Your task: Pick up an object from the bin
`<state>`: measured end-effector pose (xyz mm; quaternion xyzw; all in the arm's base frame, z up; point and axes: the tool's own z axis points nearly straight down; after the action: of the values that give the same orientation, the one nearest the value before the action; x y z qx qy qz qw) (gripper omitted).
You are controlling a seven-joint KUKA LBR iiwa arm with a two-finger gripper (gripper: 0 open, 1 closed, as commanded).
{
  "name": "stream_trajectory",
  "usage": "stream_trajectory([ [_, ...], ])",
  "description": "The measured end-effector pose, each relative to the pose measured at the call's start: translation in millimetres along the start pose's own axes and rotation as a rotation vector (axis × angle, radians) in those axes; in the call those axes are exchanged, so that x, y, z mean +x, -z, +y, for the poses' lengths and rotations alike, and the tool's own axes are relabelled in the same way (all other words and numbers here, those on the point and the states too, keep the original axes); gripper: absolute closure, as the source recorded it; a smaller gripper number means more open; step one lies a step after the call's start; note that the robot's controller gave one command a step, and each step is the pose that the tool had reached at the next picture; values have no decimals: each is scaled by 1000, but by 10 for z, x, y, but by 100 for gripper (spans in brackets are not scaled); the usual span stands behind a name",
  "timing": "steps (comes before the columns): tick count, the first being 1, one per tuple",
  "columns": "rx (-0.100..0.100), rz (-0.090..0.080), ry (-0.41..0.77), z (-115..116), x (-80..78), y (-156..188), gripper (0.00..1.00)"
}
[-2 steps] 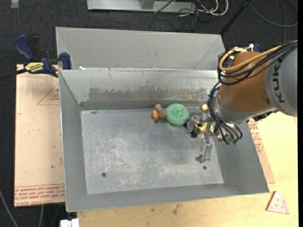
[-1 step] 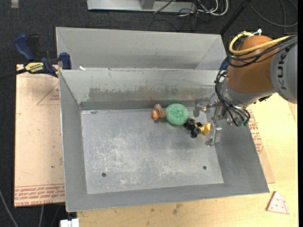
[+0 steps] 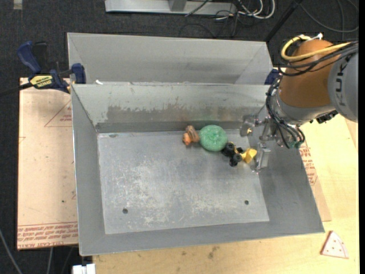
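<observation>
Dark carpet, crossed by loose cables [image 3: 251, 1] at the top, surrounds a grey metal bin [image 3: 171, 210] whose scuffed floor is mostly bare, its sloping walls streaked along the back. Three small things lie in a row near the back wall, right of centre. The arm, capped by an orange cover [image 3: 305, 79] looped with cables, reaches in from the right, and its gripper [image 3: 261, 153] hangs low at the bin's right side. Whether the gripper is spread or closed cannot be told from this angle. Just beside it, to its left, lies a small black-and-yellow piece [image 3: 238, 153], its black part knobbly and its yellow end turned toward the gripper; contact between them cannot be made out. Left of that sits a round green lump [image 3: 212, 137], and touching the lump's far side is a small orange-brown piece [image 3: 189, 136].
</observation>
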<state>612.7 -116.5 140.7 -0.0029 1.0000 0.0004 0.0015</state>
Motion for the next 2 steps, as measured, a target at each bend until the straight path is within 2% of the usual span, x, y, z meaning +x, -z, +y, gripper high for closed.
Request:
stream_trajectory([
  [1,0,0,48,-220,-34,-257,0],
  [2,0,-2,-5,-235,-246,-715,0],
])
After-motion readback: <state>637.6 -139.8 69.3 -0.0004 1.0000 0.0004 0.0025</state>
